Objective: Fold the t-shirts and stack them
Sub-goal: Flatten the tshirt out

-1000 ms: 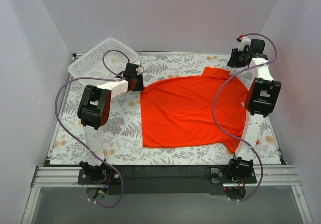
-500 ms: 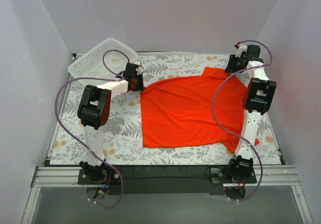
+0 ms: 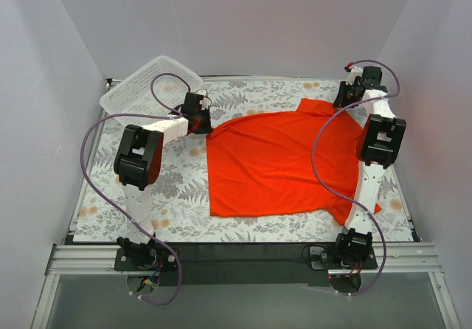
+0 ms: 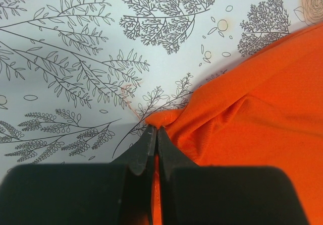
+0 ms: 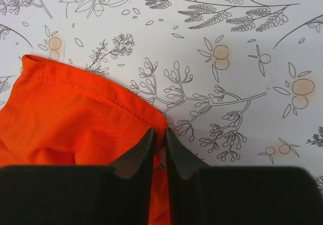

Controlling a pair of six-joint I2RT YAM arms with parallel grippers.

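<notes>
T-shirt [image 3: 273, 159]: spread flat mid-tabletop [image 3: 177, 211], unmoved, no fold made yet.
Left jaws: clenched as before on the shirt's far-left edge, the fabric puckered at their tips.
Right jaws: lowered over the far-right sleeve within the last second and narrowed about its hem corner; whether they pinch it yet, I cannot tell.
Meaning: both far corners nearly secured, so the first fold looks close.
</notes>
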